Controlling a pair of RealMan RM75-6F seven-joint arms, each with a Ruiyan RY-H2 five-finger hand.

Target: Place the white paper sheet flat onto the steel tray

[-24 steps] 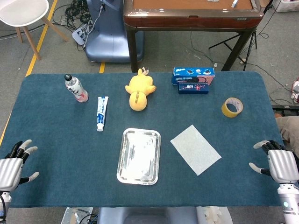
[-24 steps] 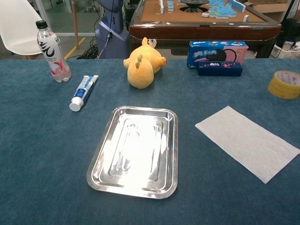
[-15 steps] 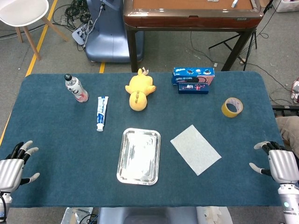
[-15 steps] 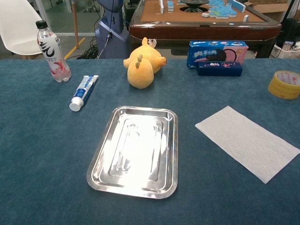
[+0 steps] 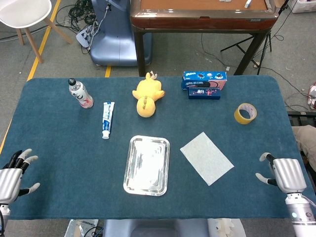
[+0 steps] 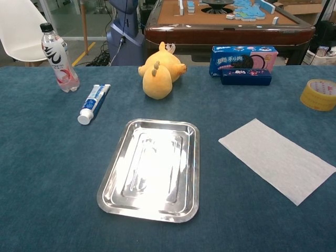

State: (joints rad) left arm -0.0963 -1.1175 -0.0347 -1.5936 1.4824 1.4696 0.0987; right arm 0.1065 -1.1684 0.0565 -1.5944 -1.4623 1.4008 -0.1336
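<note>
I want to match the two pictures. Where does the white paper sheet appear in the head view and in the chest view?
Head view: the white paper sheet lies right of centre, lower half, beside the steel tray.
Chest view: the sheet lies at the right, reaching nearly to the picture's edge.
Shared landmark: the steel tray, just left of the sheet in both views, not touching it.
</note>
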